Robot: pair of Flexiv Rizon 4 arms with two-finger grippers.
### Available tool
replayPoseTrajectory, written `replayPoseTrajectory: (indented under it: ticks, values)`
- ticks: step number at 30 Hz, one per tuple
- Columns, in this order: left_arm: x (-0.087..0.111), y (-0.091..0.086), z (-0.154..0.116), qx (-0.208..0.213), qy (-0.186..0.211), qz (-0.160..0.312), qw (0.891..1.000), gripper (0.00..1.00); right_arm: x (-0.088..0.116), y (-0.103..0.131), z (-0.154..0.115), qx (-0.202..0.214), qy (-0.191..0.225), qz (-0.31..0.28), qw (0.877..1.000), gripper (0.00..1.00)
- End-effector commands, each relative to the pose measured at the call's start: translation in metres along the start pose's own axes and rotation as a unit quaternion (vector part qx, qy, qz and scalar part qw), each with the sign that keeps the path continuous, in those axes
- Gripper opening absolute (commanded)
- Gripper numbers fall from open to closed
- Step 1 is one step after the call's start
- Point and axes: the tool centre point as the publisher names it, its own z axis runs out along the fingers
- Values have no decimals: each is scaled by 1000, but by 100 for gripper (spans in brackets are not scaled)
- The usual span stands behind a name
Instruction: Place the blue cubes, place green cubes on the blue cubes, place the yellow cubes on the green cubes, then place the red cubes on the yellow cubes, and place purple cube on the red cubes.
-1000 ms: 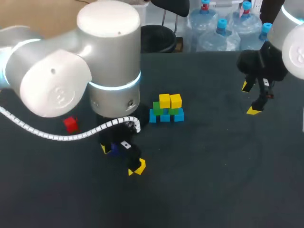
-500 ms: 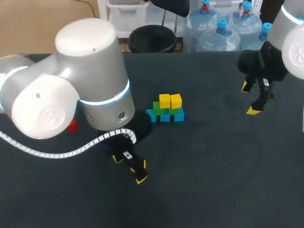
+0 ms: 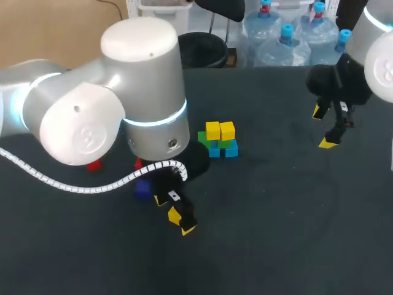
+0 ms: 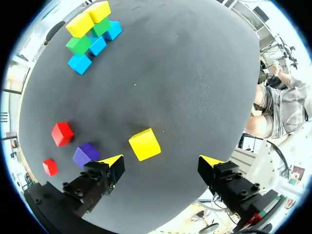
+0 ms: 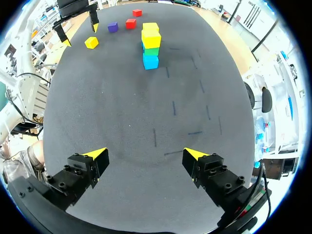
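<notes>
Left gripper (image 4: 161, 162): fingers spread, grasping nothing, at 7 o'clock from the stack.
Loose yellow cube (image 4: 145, 144): on the table between those fingers, untouched.
Stack (image 3: 218, 140): mid-table, blue cubes below, green next, two yellow on top.
Purple cube (image 3: 142, 188): at 10 o'clock from the left gripper.
Red cubes (image 4: 62, 133): two, near the purple cube.
Right gripper (image 3: 324, 128): released, empty, at 3 o'clock from the stack.

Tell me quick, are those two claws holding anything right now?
Left gripper: open, holding nothing; a yellow cube lies on the table just ahead of it.
Right gripper: open, holding nothing.
</notes>
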Motion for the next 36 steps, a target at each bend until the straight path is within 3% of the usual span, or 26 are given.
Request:
replayPoseTrajectory:
  ticks: [1,5,8,15,21,28,36]
  values:
    - [-1,1,0,1,2,1,1000,100,0,-1,1,-1,-1,0,1000,100]
    - [-1,1,0,1,2,1,1000,100,0,-1,1,-1,-1,0,1000,100]
    - [-4,-2,6,3,16,-23,1000,100,0,-1,1,-1,-1,0,1000,100]
    - [6,-8,7,0,-2,-71,997,100,0,-1,1,-1,-1,0,1000,100]
    - [2,-9,3,-11,6,-74,997,100,0,-1,1,-1,-1,0,1000,100]
    - [-10,-4,5,-3,-23,-70,997,100,0,-1,1,-1,-1,0,1000,100]
    - [-21,-4,15,7,-24,-73,997,100,0,-1,1,-1,-1,0,1000,100]
